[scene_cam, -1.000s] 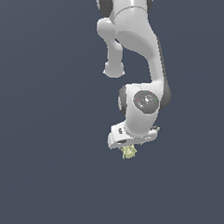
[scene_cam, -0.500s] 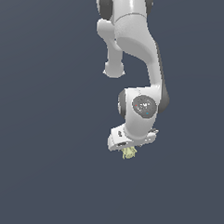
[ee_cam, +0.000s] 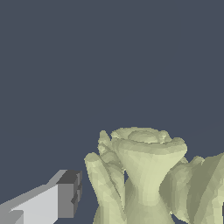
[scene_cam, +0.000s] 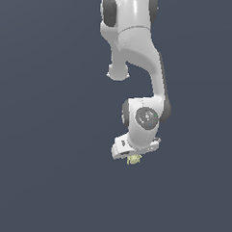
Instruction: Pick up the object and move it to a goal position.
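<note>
The object (scene_cam: pixel 133 160) is a small pale yellow-green knobbly lump that sits right under the white gripper (scene_cam: pixel 134 157) in the exterior view. In the wrist view it (ee_cam: pixel 144 175) fills the space between the fingers. One grey-tipped finger (ee_cam: pixel 65 200) stands just beside it with a thin gap. The other finger is not in view. The jaws stand apart around the object and look open.
The white arm (scene_cam: pixel 140 51) comes down from the top of the exterior view. All around is a plain dark blue-grey surface with no other objects or edges in view.
The wrist and gripper have come down a little toward the object. The object has stayed in the same place.
</note>
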Controlling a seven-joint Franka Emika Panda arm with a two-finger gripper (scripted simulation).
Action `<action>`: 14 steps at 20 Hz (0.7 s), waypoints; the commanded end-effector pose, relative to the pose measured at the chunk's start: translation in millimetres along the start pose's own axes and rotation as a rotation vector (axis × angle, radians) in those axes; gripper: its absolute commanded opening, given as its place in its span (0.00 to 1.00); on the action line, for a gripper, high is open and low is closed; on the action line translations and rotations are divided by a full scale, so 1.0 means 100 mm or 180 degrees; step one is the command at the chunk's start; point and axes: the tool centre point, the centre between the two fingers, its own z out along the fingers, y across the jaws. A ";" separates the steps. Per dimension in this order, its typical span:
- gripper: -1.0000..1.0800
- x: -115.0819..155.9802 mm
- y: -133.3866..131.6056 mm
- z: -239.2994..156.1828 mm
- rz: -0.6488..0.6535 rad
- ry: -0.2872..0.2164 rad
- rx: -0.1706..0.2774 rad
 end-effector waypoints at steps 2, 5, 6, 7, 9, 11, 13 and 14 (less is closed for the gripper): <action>0.00 0.01 0.00 -0.01 0.0000 0.0005 -0.0001; 0.00 0.01 0.00 -0.01 0.0000 0.0005 -0.0001; 0.00 0.01 0.00 -0.01 0.0000 0.0005 -0.0001; 0.00 0.01 0.00 -0.01 0.0000 0.0005 -0.0001; 0.00 0.01 0.00 -0.01 0.0000 0.0005 -0.0001; 0.00 0.01 0.00 -0.01 0.0000 0.0005 -0.0001; 0.00 0.00 0.00 -0.01 0.0000 0.0005 -0.0001; 0.00 0.00 0.01 -0.02 0.0000 0.0005 -0.0001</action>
